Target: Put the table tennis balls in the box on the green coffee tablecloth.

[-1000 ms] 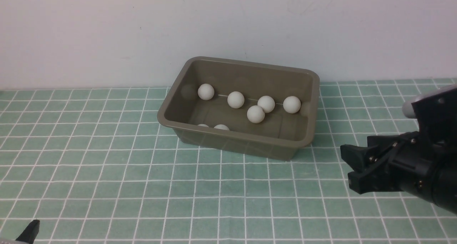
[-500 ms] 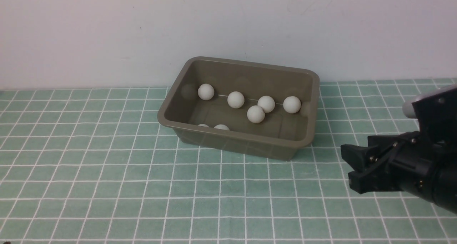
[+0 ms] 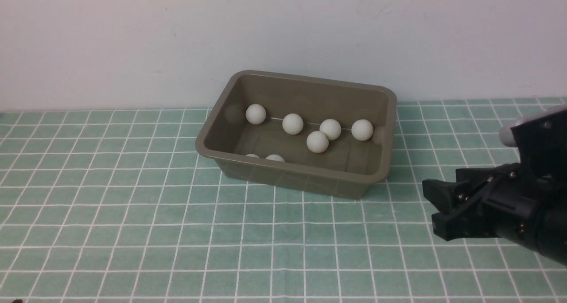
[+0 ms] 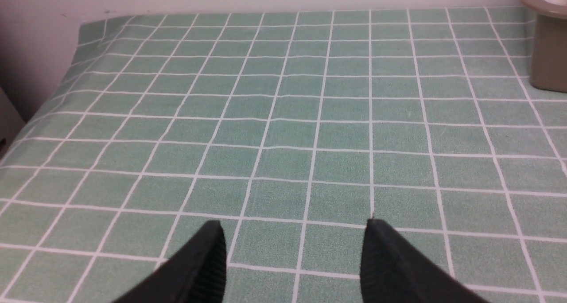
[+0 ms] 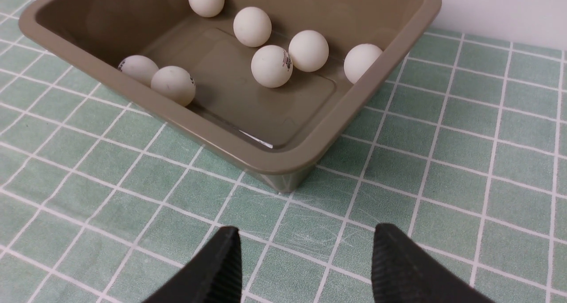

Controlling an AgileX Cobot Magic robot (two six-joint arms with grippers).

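7 balls in the box, both grippers empty.

I count 7 matte white balls (image 5: 271,66) in the olive plastic box (image 3: 305,175), a rounded tub with a rolled rim and sloping walls, sitting on the green checked cloth (image 3: 133,214) near the pale wall (image 3: 133,37). From the front, its near wall hides most of 2 balls. My right gripper (image 5: 305,258) hangs near the box's corner, jaws apart, holding nothing. My left gripper (image 4: 294,250) is also parted over bare cloth, well apart from the box.

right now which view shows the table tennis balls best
The right wrist view: all seven table tennis balls show in the box. The front view hides two behind its wall; the left wrist view catches only one.
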